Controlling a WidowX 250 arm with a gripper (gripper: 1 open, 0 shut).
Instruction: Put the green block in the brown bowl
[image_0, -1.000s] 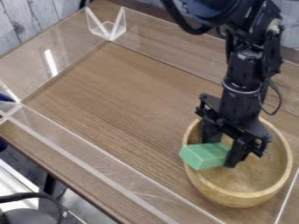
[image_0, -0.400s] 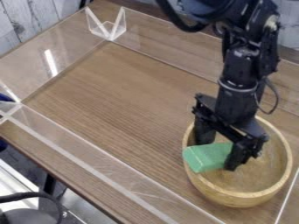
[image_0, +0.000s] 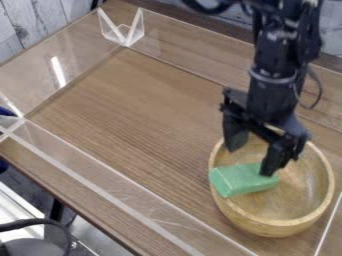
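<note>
The green block (image_0: 239, 181) lies inside the brown bowl (image_0: 310, 205), resting against its left inner wall near the rim. My gripper (image_0: 259, 156) hangs just above the block with its two black fingers spread wide and nothing between them. The left finger (image_0: 234, 138) stands just inside the bowl's left rim, the right finger (image_0: 283, 160) over the bowl's inside. The black arm rises from the gripper to the top right of the frame.
The bowl sits at the front right of a wooden tabletop (image_0: 134, 110) bordered by low clear acrylic walls (image_0: 80, 150). A clear acrylic corner piece (image_0: 122, 27) stands at the far left. The table's front edge drops off at lower left.
The fingers have spread apart and let go of the green block, which now lies in the bowl. The gripper has risen a little above it.
</note>
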